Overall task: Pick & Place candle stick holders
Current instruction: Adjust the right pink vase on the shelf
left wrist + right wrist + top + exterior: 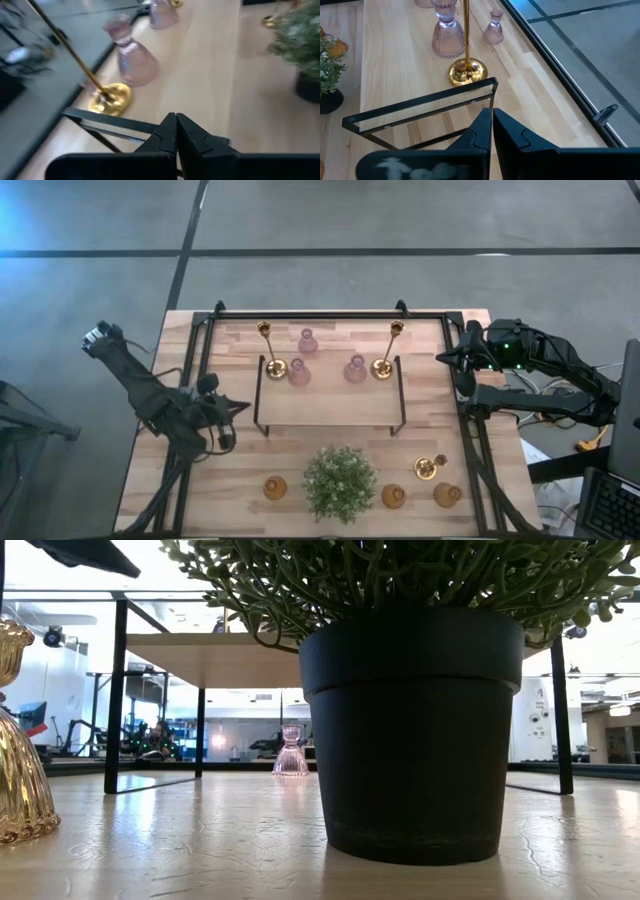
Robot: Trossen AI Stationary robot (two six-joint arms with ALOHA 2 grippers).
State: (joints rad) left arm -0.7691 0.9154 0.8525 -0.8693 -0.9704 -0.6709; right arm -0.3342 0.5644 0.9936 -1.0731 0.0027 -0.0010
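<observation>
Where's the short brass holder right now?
In the high view, the short brass holder stands near the table's front right, between the plant and the right edge, just behind two amber glass holders.

I work in a lab or workshop hall. My wooden desk [330, 445] stands on a bare grey concrete floor [330, 215] and carries a black metal frame [210, 320]. Cables [560, 420] trail beside it. Beyond it lies a big white-walled room [235, 705] with ceiling lights and equipment on stands.
</observation>
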